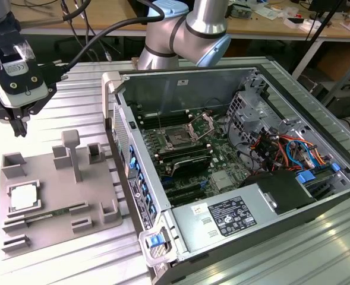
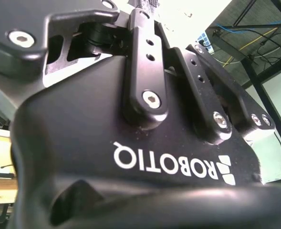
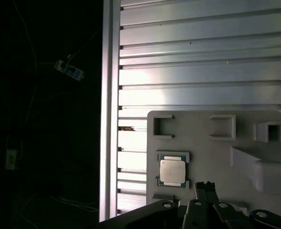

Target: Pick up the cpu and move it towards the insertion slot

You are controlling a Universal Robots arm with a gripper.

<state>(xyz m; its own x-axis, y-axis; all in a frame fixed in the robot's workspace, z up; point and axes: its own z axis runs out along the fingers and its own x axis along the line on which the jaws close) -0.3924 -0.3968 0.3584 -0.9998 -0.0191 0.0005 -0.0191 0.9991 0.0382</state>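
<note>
The cpu (image 1: 23, 197), a small silvery square chip, lies flat in a recess of the grey tray (image 1: 50, 178) at the exterior view's left. My gripper (image 1: 19, 122) hangs in the air above the tray's far corner, well clear of the cpu and holding nothing. In the first wrist view the cpu (image 3: 172, 171) lies on the tray (image 3: 202, 143) just off the gripper (image 3: 204, 191). The insertion slot (image 1: 177, 139), with its silver bracket hinged up, sits on the green board inside the open computer case, far from the gripper towards the exterior view's right.
The tray carries several raised blocks, including a tall post (image 1: 73, 151). The case's upright side wall (image 1: 133, 172) stands between tray and slot. Cables (image 1: 287, 148) and a power supply (image 1: 234, 217) fill the case's other end. The slatted metal table (image 1: 79, 101) carries everything; the arm's base (image 1: 186, 29) is behind.
</note>
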